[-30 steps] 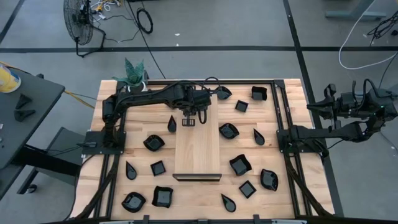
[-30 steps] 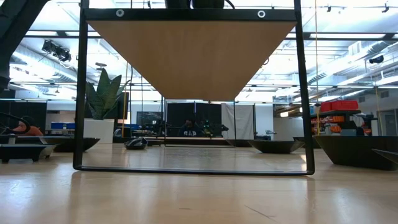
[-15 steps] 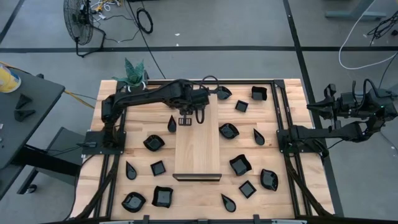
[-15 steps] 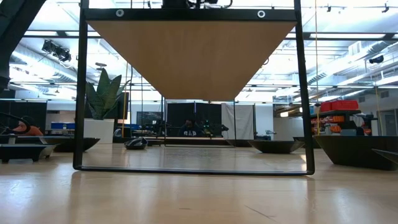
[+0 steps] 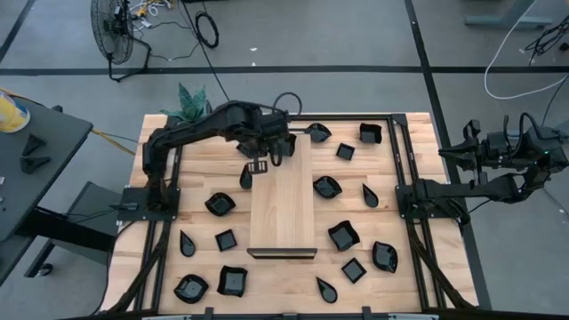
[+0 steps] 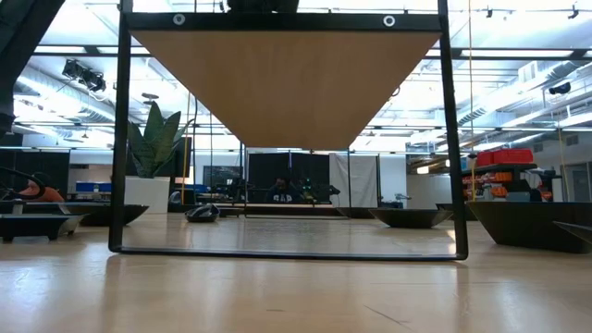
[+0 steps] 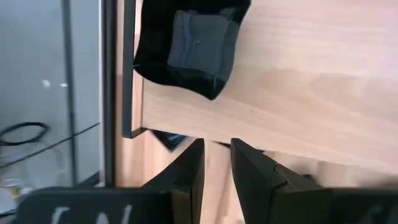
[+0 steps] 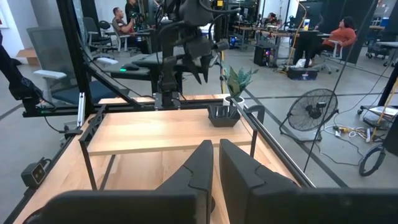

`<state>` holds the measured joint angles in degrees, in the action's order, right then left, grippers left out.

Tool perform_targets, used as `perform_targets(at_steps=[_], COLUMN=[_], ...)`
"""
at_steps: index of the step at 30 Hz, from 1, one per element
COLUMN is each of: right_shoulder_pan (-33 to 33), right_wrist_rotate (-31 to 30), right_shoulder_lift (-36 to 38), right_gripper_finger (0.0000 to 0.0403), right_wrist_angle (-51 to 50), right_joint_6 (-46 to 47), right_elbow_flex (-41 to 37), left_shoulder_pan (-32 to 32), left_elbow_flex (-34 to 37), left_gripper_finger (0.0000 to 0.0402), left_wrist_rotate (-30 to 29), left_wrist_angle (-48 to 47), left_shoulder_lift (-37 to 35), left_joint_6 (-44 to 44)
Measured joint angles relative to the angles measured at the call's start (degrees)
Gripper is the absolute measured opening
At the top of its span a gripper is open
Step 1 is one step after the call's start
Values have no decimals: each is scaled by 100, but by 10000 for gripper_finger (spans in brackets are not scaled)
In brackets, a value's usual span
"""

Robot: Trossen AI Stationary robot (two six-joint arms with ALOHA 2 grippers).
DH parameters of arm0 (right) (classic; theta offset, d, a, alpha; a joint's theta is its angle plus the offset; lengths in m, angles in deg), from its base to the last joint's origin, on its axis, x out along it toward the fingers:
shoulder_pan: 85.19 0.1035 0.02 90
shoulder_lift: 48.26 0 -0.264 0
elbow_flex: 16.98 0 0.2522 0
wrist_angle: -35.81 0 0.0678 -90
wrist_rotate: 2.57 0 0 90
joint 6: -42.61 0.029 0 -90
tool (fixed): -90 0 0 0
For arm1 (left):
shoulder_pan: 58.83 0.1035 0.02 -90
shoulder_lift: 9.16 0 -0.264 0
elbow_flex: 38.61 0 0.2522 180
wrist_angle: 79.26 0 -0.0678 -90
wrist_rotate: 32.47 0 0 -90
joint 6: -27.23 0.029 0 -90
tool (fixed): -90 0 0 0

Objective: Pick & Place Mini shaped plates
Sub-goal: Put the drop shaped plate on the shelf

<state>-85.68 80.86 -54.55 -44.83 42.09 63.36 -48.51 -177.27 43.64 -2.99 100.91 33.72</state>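
Several mini shaped plates, small glossy black dishes, lie scattered on the table around a long pale wooden board [image 5: 283, 213], which stands raised on a black frame [image 6: 120, 139]. One wavy-rimmed plate [image 5: 317, 133] [image 7: 186, 46] rests on the board's far end, about midway across its width. My left gripper [image 5: 258, 167] [image 7: 217, 149] hangs above the board's left edge near its far end, pointing steeply down, open by a narrow gap with nothing between the fingers. A teardrop plate [image 5: 246, 176] lies on the table just beside it. My right gripper [image 5: 464, 149] [image 8: 216, 152] waits shut off the table's right edge.
A potted green plant [image 5: 191, 102] stands at the table's far left corner. Black rails [image 5: 396, 160] run along the table's sides. More plates lie right of the board [image 5: 326, 187] and near the front edge [image 5: 233, 281]. Under the board [image 6: 282, 88] the table shows bare wood.
My left gripper has risen and gone toward the table's far left, from over the board's far part to above its left edge, rolling a little. Its finger gap looks unchanged. No plate has moved.
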Motion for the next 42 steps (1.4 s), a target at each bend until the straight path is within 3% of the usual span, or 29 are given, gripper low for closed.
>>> perform_targets(at_steps=[7, 15, 42], right_shoulder_pan=[1, 1, 1], right_wrist_rotate=[0, 0, 0], right_shoulder_lift=[-2, -2, -2], right_gripper_finger=[34, 34, 34], right_wrist_angle=[0, 0, 1], right_joint_6=[-1, -1, 0], right_elbow_flex=[-2, -2, -2], left_shoulder_pan=[113, 180, 200], left_elbow_flex=[70, 381, 4309], left_gripper_finger=[85, 85, 85], left_wrist_rotate=[578, 608, 623], left_wrist_angle=[-5, 18, 1808], left_shoulder_lift=[-44, -75, -2576], left_joint_6=[-294, -505, -1603])
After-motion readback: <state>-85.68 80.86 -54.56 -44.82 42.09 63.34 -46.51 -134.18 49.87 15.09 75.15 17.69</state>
